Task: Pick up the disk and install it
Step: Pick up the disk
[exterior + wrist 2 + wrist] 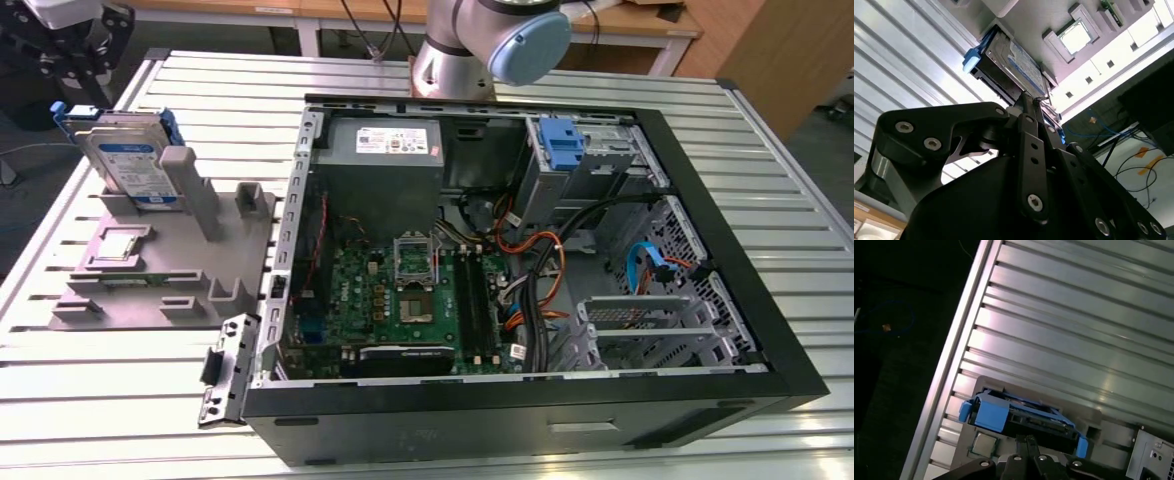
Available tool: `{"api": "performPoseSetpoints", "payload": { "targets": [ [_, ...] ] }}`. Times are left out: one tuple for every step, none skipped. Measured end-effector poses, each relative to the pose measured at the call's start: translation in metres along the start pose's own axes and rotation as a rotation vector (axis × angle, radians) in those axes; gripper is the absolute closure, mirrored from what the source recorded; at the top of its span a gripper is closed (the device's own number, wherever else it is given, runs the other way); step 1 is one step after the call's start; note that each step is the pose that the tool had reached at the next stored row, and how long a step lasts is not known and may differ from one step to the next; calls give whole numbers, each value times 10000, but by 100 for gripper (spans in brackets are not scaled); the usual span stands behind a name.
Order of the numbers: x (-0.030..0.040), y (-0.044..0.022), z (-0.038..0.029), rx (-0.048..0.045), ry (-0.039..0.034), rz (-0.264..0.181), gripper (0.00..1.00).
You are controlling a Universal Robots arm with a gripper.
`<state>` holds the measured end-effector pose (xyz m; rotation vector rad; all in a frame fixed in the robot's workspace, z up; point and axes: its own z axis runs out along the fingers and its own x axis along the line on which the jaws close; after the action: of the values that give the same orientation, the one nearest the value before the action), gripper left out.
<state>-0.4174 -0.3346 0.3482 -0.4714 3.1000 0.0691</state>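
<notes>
In the exterior view, the disk (131, 165) stands on end in a slot of the grey holder (134, 270), which sits on the ribbed tabletop (120, 400). Both are at the exterior view's left of the open computer case (787, 330). The disk's long axis runs up and down, its labelled face is toward this camera, and the blue bracket frames its edges. The hand (78, 60) hangs above the disk's upper end and clear of it. The disk therefore lies almost straight below the hand, with its long axis pointing up toward it. None of it is in the case yet.

In the second wrist view, the hand (1029, 100) tapers to two fingers whose tips look pressed together with nothing between them. It appears closed and empty. Just past the tips is the disk (1011, 57), seen nearly end-on in the holder (1044, 12) and not touched by the fingers.

In the first wrist view, the disk (1029, 415) shows its upper end as a narrow band with a blue bracket tab at each end, seated in the holder (1089, 415) on the tabletop (1079, 315). The tips of the hand (1025, 441) sit over roughly the middle of that band. I judge the hand to be lined up with the disk's end, separated only along the disk's long axis.
</notes>
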Motion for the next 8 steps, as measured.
{"api": "performPoseSetpoints", "payload": {
  "targets": [
    [0,0,0,-2,5,-126,90],
    [0,0,0,-3,10,-253,90],
    [0,0,0,-4,16,-374,90],
    [0,0,0,-5,19,-475,90],
    [0,0,0,-7,23,-569,90],
    [0,0,0,-7,26,-652,90],
    [0,0,0,-8,29,-736,90],
    [0,0,0,-9,33,-821,90]
  ]
}}
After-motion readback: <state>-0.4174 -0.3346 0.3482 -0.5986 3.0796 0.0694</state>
